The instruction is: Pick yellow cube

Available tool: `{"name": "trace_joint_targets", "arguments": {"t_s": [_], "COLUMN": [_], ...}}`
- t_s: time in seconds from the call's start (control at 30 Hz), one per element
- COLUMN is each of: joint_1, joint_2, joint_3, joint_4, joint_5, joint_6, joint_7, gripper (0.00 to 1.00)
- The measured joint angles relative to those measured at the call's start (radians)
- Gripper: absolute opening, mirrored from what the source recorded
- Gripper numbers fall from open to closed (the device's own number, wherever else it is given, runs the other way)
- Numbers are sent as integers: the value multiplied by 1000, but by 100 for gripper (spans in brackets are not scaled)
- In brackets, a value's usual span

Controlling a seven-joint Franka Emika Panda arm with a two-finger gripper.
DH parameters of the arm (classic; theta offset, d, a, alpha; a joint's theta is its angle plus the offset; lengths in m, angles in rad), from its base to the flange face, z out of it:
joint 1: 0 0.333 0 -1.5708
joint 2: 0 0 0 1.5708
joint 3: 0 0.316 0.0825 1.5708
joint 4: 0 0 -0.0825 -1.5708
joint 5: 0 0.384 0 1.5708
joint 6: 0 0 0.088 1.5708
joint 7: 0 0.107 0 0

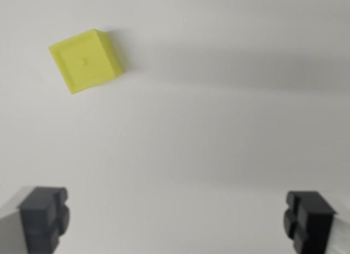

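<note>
A yellow cube point(87, 61) rests on a plain white surface in the upper part of the wrist view's left, turned slightly so its edges run at an angle. A small round dimple marks its top face. My gripper point(176, 221) is open, with its two black fingertips at the bottom corners of the picture, one fingertip point(45, 215) at the left and the other at the right. Nothing lies between them. The cube sits well above and to the left of the gap, apart from both fingers.
The white surface point(219, 133) fills the whole view. A soft grey shadow band crosses the upper right.
</note>
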Motion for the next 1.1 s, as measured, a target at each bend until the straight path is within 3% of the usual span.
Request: {"name": "trace_joint_targets", "arguments": {"t_s": [1.1], "joint_1": [61], "joint_2": [169], "joint_3": [0], "joint_4": [20], "joint_5": [25], "joint_6": [127], "joint_7": [-103], "gripper": [100]}}
